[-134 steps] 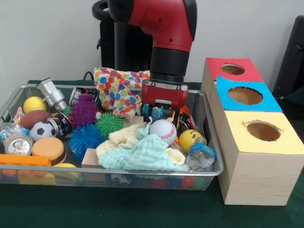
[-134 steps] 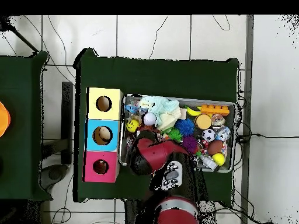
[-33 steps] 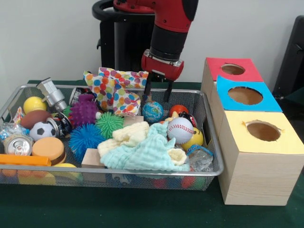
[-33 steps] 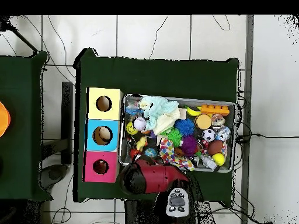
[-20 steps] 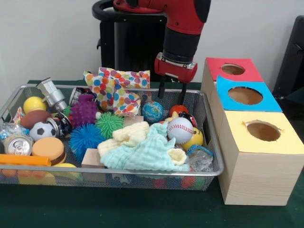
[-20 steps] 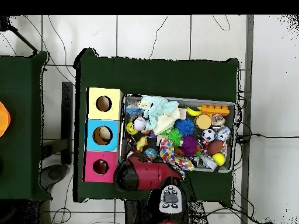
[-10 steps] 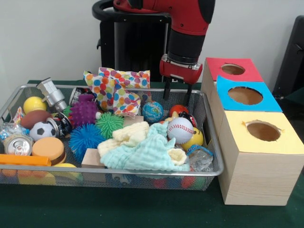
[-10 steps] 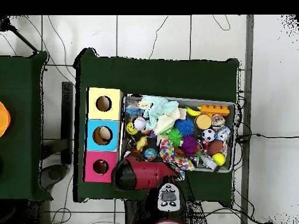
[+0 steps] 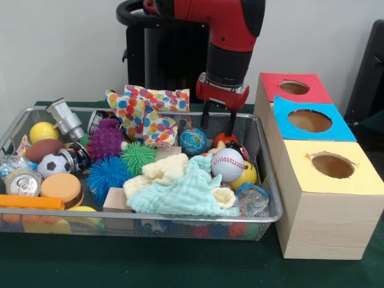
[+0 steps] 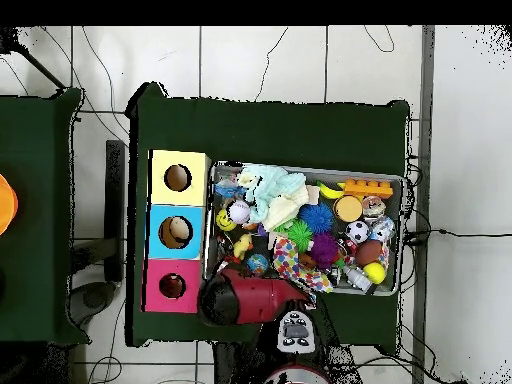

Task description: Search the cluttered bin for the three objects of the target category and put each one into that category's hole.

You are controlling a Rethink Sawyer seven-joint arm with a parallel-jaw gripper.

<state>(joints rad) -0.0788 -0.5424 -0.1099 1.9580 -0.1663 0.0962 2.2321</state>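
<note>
The silver wire-mesh bin [image 9: 180,219] is full of toys and cloths; it also shows in the overhead view [image 10: 402,182]. My gripper [image 9: 218,123] is open and empty. It hangs over the bin's far right corner, just above a small orange-red round toy with dark marks [image 9: 226,139]. I cannot tell whether its fingers touch the toy. An orange-brown plush with a pale face is not visible. The red-surround hole [image 9: 294,87] tops the farthest wood-grain box [image 10: 172,286]. In the overhead view the arm [image 10: 245,298] hides the gripper.
A globe ball [image 9: 192,141], a baseball [image 9: 227,164] and a yellow smiley ball [image 9: 245,175] lie near the gripper. A pale green cloth [image 9: 180,192], a polka-dot cloth [image 9: 147,114] and spiky balls [image 9: 106,139] fill the middle. Blue-surround [image 9: 309,120] and yellow-surround [image 9: 332,165] holes are nearer.
The gripper moved right along the bin's far side, then slipped a little back left and lower over the orange-red toy. It stays open and empty.
</note>
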